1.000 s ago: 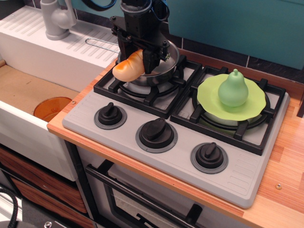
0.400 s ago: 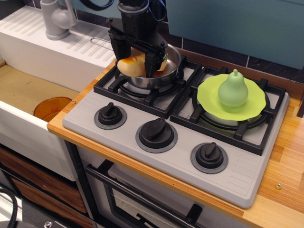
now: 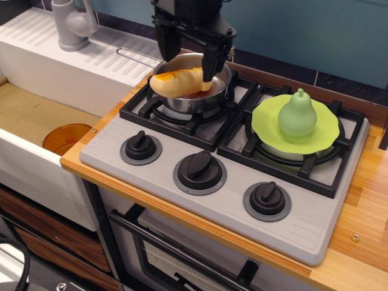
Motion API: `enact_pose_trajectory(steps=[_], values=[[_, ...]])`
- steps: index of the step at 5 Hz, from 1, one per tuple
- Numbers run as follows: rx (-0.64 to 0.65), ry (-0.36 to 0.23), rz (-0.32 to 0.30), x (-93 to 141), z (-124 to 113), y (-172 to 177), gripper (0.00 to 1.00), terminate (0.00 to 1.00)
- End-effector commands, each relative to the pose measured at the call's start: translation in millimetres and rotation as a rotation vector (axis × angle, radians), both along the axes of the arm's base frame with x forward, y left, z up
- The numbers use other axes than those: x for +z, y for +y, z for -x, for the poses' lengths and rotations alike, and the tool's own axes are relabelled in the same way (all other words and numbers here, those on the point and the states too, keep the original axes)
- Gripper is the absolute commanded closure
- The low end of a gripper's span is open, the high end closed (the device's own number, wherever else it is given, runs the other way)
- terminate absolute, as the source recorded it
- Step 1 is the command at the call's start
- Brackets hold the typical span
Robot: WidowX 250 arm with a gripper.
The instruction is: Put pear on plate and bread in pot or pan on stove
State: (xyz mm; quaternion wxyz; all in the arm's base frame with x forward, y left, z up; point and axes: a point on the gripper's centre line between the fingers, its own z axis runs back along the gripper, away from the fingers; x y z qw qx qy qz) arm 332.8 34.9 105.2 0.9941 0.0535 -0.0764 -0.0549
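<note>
The yellow-orange bread [image 3: 177,80] lies in the steel pot [image 3: 220,91] on the stove's [image 3: 315,224] back-left burner, its left end resting over the pot's rim. My gripper [image 3: 188,53] is open just above the bread, its jaws spread on either side of the loaf and holding nothing. The right finger [image 3: 212,60] hangs close to the loaf's right end. The pot's wire handle [image 3: 136,56] points left over the drainboard. The pale-green pear [image 3: 297,113] stands upright on the lime-green plate [image 3: 321,138] on the back-right burner.
Three black knobs [image 3: 199,169] line the stove's front. Left of the stove is a sink with an orange bowl [image 3: 66,138], a white drainboard [image 3: 54,54] and a grey faucet [image 3: 71,24]. A wooden counter [image 3: 370,212] runs along the right.
The gripper carried the bread from over the pot's left rim into the pot, opened, let it go and rose. The pear and plate did not move.
</note>
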Motion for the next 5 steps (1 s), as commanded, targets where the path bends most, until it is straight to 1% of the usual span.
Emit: enact_pose_trajectory(steps=[1,3,4,5], values=[[-0.006,-0.063,-0.018,42.2,-5.0,-26.2,0.0,0.0],[0.013,-0.049,-0.014,54.5,16.4,-55.5,0.0,0.0],[0.007,-0.037,-0.005,56.8,23.6,-63.7,0.0,0.0],[0.024,-0.043,0.01,53.7,30.1,-73.8,0.0,1.0]])
